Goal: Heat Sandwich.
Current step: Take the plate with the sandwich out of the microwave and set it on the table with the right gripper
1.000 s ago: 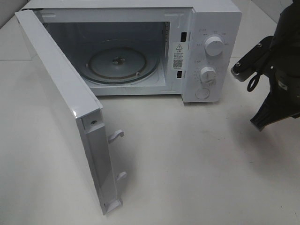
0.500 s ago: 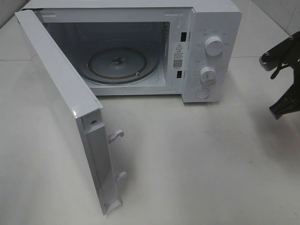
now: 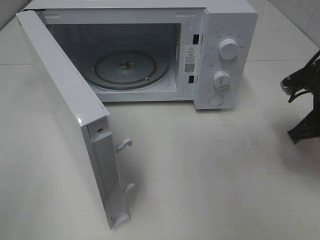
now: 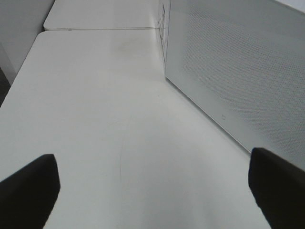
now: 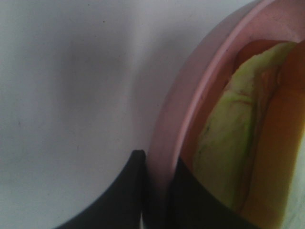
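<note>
In the right wrist view the sandwich (image 5: pixel 224 148), with pale green filling and a tan side, lies on the pink plate (image 5: pixel 190 95). My right gripper (image 5: pixel 157 167) is shut on the plate's rim, one finger (image 5: pixel 121 195) outside it and one inside. In the exterior high view only the right arm (image 3: pixel 305 105) shows, at the far right edge; plate and sandwich are out of view there. The white microwave (image 3: pixel 220 55) stands with its door (image 3: pixel 65 105) swung open and its glass turntable (image 3: pixel 127 67) bare. My left gripper (image 4: pixel 152 191) is open and empty above the table.
The open door reaches far forward on the left of the table, with its latch hooks (image 3: pixel 123 145) sticking out. In the left wrist view the door's perforated outer face (image 4: pixel 238 71) stands close beside the left gripper. Two knobs (image 3: pixel 228 49) sit on the microwave's right panel.
The right arm has moved right, away from the microwave's control panel to the right edge of the view, then dipped slightly. The microwave and door have not moved.
</note>
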You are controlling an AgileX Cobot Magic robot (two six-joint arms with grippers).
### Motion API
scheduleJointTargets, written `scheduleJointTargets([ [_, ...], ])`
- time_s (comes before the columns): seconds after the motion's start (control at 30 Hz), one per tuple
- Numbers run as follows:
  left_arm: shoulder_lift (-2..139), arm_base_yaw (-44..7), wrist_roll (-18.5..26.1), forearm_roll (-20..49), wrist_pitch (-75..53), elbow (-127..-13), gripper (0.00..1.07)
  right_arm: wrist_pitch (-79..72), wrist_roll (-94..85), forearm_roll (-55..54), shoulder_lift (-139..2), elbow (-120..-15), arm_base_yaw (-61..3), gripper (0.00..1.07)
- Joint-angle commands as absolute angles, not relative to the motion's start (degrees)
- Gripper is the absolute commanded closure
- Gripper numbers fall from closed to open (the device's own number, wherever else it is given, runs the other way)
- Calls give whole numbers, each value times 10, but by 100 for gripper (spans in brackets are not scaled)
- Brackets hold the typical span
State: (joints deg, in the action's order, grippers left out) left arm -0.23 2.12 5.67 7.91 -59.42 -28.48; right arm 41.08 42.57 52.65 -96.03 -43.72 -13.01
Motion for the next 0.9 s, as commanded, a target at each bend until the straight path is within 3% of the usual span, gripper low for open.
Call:
scheduleJointTargets([
  [0.03,-15,22,54,78,-594,-284,3,403,462,569,-970,-425,-126,106],
  [0.9,-15,22,54,78,-594,-284,3,352,556,642,-1098,-422,-126,106],
])
